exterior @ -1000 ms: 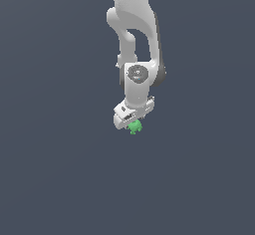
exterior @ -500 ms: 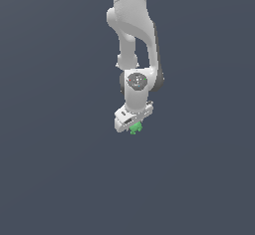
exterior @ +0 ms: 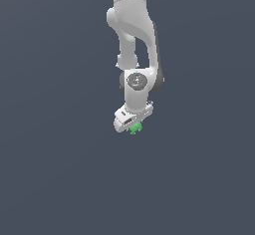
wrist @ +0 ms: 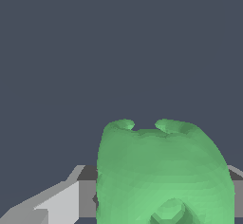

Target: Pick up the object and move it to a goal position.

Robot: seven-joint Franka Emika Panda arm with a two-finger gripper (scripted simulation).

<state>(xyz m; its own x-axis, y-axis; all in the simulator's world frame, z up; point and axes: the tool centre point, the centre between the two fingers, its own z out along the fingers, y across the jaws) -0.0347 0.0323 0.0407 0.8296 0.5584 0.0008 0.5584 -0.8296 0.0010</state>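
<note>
The object is a small bright green lumpy ball [exterior: 135,127] with stubby nubs. It sits at the tip of my white gripper [exterior: 133,126], mostly hidden by the hand in the exterior view. In the wrist view the green ball [wrist: 163,173] fills the space between my fingers, and one grey finger [wrist: 61,201] shows beside it. The gripper is shut on the ball. The arm hangs down from above over the plain dark grey ground.
The arm, the wrist and the green ball have barely moved. The ball stays in the gripper.
</note>
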